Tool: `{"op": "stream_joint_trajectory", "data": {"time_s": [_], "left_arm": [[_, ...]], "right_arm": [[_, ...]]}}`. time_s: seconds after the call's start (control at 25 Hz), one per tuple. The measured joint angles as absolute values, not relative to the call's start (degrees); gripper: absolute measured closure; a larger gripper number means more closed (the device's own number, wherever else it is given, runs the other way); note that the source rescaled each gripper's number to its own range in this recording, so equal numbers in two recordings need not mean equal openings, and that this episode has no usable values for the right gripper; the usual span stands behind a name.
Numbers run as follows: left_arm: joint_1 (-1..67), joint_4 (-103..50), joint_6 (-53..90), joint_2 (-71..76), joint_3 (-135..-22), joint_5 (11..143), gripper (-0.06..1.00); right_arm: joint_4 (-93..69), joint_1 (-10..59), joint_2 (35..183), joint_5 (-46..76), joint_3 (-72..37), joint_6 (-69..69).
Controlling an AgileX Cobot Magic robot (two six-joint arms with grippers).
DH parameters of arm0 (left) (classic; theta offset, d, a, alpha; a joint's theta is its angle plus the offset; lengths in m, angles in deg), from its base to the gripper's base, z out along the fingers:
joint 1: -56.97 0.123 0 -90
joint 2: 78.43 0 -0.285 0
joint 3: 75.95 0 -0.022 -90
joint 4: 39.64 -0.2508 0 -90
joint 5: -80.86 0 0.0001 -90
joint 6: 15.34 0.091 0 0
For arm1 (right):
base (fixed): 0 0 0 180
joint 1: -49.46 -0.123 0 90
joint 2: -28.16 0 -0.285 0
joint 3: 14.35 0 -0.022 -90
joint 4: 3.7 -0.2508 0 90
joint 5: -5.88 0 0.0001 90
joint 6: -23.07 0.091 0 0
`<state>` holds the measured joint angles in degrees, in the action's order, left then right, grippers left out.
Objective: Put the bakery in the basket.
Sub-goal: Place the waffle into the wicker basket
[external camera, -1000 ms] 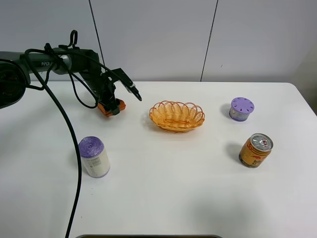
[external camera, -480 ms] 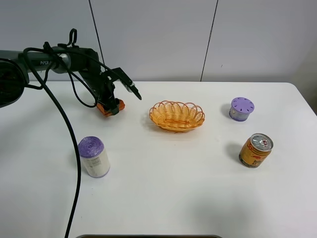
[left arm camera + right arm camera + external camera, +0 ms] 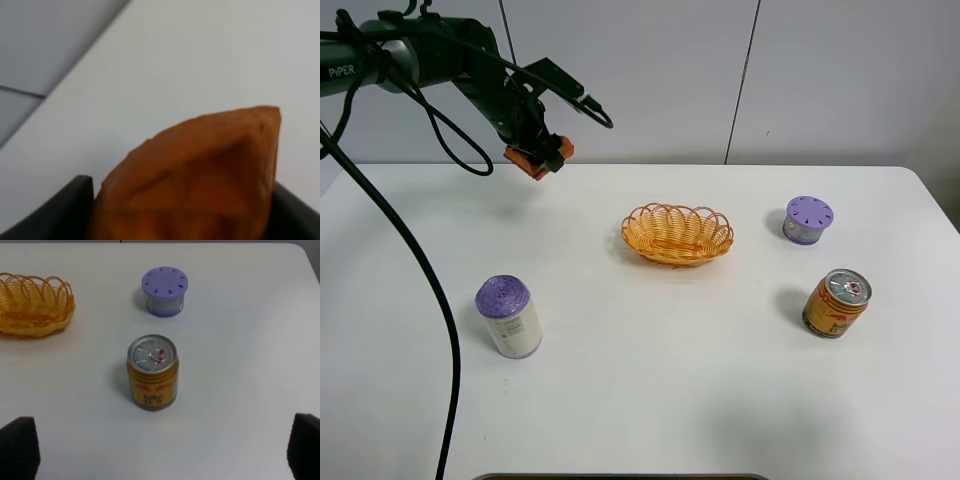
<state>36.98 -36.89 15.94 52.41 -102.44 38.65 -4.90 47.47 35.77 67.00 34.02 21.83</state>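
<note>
Left hand [image 3: 542,157] clamped on the pastry [image 3: 200,170], held clear above the table [image 3: 650,370] and well apart from the basket [image 3: 677,251], evidently to clear its rim in transfer.

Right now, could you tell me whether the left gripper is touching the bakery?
Touching. The left wrist view shows the bakery pressed between the fingers with no gap, and the exterior high view shows the left gripper holding it above the table.

Behind the white table [image 3: 650,400] stands a pale grey wall [image 3: 640,70], crossed by thin dark lines, possibly panel joints; soft, even light.
</note>
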Motion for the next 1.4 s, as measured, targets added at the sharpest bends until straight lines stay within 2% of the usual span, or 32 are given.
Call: {"op": "stream_joint_trajectory", "data": {"time_s": [0.36, 0.84, 1.4], "left_arm": [[30.02, -36.89, 7.57, 44.9, -102.44, 40.0, 0.87], [20.51, -36.89, 1.87, 44.26, -101.49, 46.04, 0.87], [17.62, -36.72, -2.02, 44.46, -84.48, 71.7, 0.87]], "right_arm": [[-4.9, 47.47, 35.77, 67.0, 34.02, 21.83], [-4.9, 47.47, 35.77, 67.0, 34.02, 21.83], [-4.9, 47.47, 35.77, 67.0, 34.02, 21.83]]}}
